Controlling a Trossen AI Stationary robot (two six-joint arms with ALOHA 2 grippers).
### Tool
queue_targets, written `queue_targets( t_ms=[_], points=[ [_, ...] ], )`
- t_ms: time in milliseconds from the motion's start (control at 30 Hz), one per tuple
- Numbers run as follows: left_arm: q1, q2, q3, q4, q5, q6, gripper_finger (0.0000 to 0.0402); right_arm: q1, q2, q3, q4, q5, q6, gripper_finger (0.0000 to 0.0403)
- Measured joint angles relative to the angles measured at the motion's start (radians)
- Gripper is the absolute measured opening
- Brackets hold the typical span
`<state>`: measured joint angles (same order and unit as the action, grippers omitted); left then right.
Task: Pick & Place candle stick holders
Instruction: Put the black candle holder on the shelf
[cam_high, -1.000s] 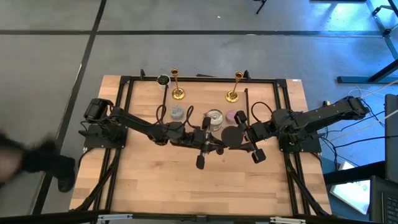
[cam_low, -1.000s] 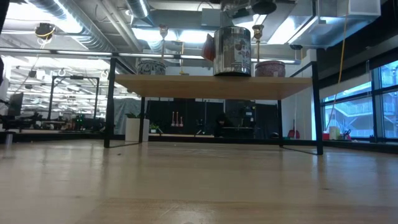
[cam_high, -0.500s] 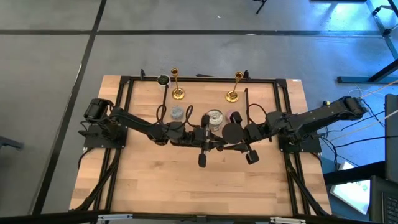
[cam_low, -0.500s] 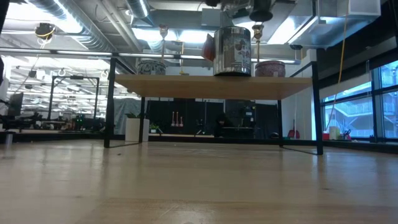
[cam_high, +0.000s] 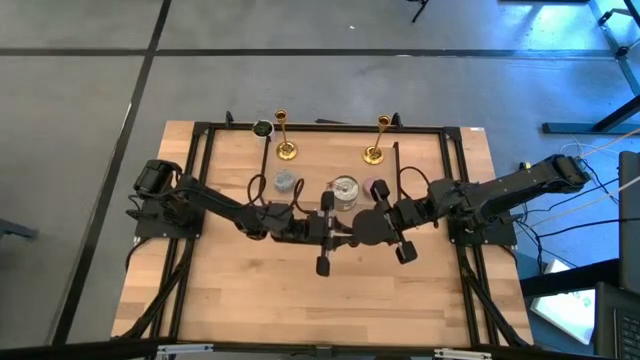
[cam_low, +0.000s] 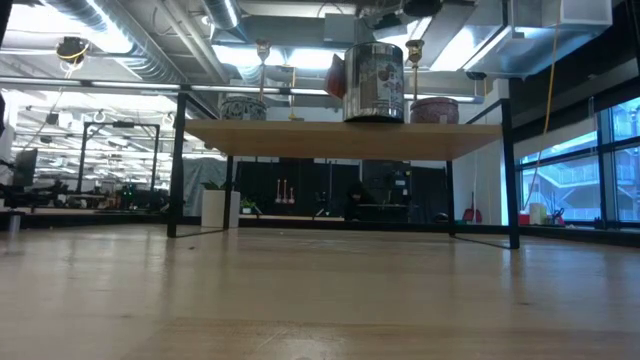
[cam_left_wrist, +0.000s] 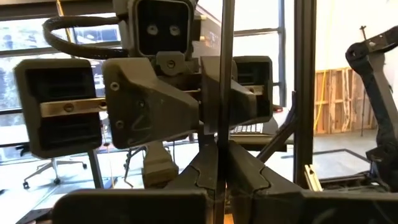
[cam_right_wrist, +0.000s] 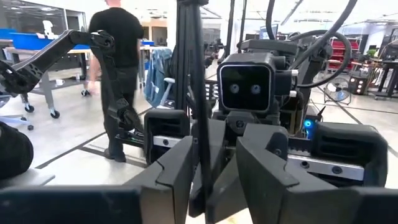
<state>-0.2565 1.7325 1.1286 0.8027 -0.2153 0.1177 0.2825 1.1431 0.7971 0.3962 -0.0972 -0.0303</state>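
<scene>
Two gold candle stick holders stand upright on their round bases at the table's far side, one at the left (cam_high: 285, 140) and one at the right (cam_high: 375, 143); their tops also show in the low view (cam_low: 263, 60) (cam_low: 414, 62). My left gripper (cam_high: 338, 232) is shut. My right gripper (cam_high: 352, 231) is open. They face each other tip to tip above the middle of the table, well on the near side of both holders. Whether they touch each other I cannot tell. Neither is at a holder.
A silver tin (cam_high: 345, 190), a blue-grey candle (cam_high: 285, 181) and a pink candle (cam_high: 372, 186) stand between the grippers and the holders. A black frame (cam_high: 205, 128) edges the table. A person (cam_right_wrist: 115, 74) walks in the room beyond.
My right gripper has gone toward the table's left edge, closer to my left gripper, and now stands tip to tip with it. The holders, tin and candles have stayed where they were.
</scene>
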Motion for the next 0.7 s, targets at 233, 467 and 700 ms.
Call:
queue_targets(
  t_ms=[233, 467, 700],
  points=[
    [0.004, 0.000, 0.000, 0.001, -0.005, -0.018, 0.0008, 0.001, 0.000, 0.000, -0.012, 0.064, 0.012, 0.0104],
    [0.004, 0.000, 0.000, -0.002, -0.012, -0.026, 0.0008, 0.002, 0.000, 0.000, -0.019, 0.064, 0.011, 0.0016],
    [0.003, -0.001, 0.000, -0.024, -0.050, -0.013, 0.0016, 0.002, -0.004, 0.000, -0.040, 0.141, 0.024, 0.0014]
  ],
)
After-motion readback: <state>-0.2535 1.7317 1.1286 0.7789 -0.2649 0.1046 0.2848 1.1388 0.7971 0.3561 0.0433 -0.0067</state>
